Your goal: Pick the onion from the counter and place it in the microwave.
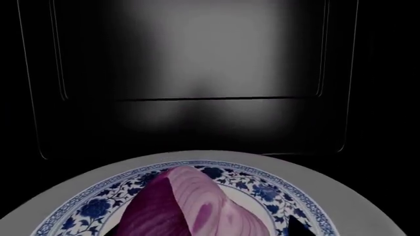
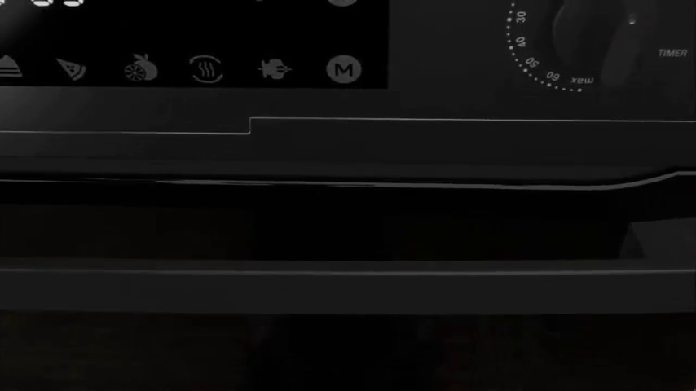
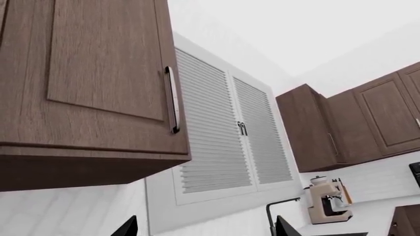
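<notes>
Because the microwave (image 2: 348,212) fills the head view from edge to edge, that camera gives only its glossy black front: the long bar handle (image 2: 326,287), the row of white food icons (image 2: 174,70) and the timer dial (image 2: 592,32). Neither arm, nor the onion, nor the table shows there at all.

Only the left wrist view looks into the dark cavity, where the onion (image 1: 190,206) sits over a blue-and-white patterned plate (image 1: 85,209), its tip pointing toward the grey-lit back wall (image 1: 210,59). Whether it rests on the plate or hangs just above it cannot be told. Dark corners at the lower edge of that picture may be the left pincer's tips, but how far apart they stand, and whether they have hold of the onion, I cannot tell.

As a judgement, the main risk is a release from above the plate: an egg-shaped onion would likely roll, perhaps off the rim. Drawing the arm out blind could also knock the onion or catch the door frame, since the head camera sees nothing inside.

From the right wrist comes a quite different scene: brown wall cabinets (image 3: 85,83), white louvred shutters (image 3: 226,137), a black tap (image 3: 276,211) and a beige coffee machine (image 3: 326,199). Two dark tips at that picture's edge, set well apart, suggest the right pincer (image 3: 203,227) is spread wide and holds nothing.
</notes>
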`<state>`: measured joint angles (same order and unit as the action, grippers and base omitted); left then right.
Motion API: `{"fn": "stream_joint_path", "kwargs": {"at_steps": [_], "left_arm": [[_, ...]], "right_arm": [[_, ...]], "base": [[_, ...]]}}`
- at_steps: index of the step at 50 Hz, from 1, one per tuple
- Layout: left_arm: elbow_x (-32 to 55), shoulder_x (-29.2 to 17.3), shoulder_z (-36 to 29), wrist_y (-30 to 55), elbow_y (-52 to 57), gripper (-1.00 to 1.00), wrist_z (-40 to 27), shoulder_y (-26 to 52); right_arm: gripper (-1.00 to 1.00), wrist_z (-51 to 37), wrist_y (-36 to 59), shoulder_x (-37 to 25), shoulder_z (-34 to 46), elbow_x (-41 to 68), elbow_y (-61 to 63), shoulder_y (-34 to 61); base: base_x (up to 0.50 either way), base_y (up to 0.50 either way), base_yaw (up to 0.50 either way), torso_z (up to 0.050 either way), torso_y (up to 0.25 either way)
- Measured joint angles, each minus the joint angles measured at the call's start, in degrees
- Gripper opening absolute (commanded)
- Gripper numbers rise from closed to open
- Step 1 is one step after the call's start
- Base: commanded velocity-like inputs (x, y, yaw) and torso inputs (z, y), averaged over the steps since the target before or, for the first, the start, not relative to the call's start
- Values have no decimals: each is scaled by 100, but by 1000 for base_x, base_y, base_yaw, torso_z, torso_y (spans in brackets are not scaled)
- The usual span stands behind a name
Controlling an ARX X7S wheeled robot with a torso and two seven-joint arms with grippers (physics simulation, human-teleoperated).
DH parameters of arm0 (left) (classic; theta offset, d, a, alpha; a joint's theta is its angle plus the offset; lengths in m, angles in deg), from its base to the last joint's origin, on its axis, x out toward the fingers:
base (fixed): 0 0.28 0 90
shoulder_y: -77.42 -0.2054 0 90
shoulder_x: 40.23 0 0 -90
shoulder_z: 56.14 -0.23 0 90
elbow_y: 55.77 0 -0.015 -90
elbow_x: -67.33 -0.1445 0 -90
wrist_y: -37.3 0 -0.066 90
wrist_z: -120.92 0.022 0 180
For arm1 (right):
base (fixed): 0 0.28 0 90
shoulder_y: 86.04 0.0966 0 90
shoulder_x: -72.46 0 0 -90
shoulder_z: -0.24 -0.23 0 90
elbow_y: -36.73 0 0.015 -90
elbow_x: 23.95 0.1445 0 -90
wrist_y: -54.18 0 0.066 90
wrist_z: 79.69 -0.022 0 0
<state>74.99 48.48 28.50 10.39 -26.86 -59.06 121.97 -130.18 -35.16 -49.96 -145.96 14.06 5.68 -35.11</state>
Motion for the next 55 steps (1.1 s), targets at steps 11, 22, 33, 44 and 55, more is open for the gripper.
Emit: {"fn": "stream_joint_path", "kwargs": {"at_steps": [11,22,33,44,55], "left_arm": [[-27,-3,-34,-158,244,100,192,-44],[-41,-1,-157,-413,490,100,390,-58],[-148,0,-302,-780,726,100,650,-62],[-278,1,-445,-1466,898,100,790,-64],[-387,1,-473,-2267,998,100,759,-63]], "right_arm": [[100,9,18,-13,-12,17,21,1],[100,35,-3,15,-27,29,20,-7],[100,33,-2,14,-57,59,32,-12],[100,48,-28,28,-112,109,30,-27],[100,63,-42,42,-144,127,34,-34]], "base": [[0,0,0,0,0],[0,0,0,0,0],[0,0,0,0,0],[0,0,0,0,0],[0,0,0,0,0]]}}
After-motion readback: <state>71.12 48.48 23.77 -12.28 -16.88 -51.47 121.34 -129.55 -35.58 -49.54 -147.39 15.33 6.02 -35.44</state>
